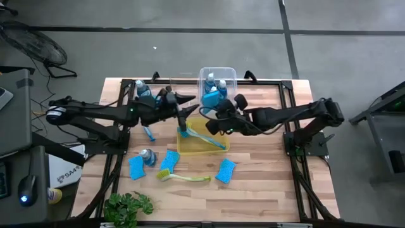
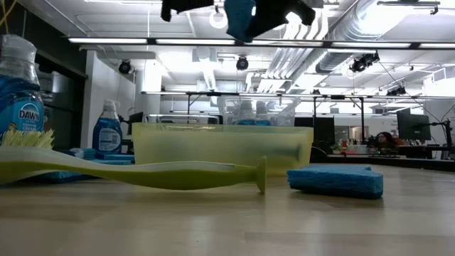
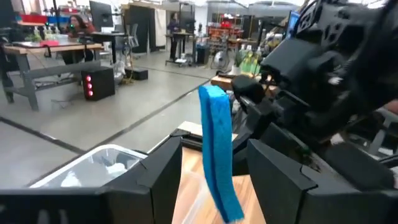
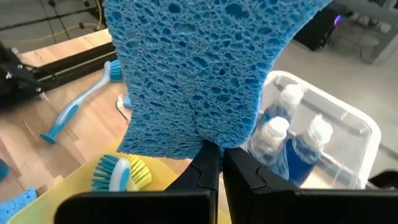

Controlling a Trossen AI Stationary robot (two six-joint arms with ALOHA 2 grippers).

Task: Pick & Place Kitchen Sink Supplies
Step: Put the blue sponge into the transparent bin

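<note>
Right pincer (image 4: 213, 163) clamped tight on a blue sponge (image 4: 193, 74), hanging it in the air just past the yellow bin (image 1: 201, 140), which has a blue brush (image 1: 204, 134) in it. Beyond the held sponge sits the clear bin (image 1: 229, 73) with bottles (image 4: 273, 140) inside. Left pincer (image 1: 192, 111) faces it, fingers partly open around nothing, the sponge edge-on just ahead. On the surface (image 1: 266, 177) near the plant (image 1: 129, 207) lie a yellow-green brush (image 1: 183, 177) and loose sponges (image 1: 225, 170)
</note>
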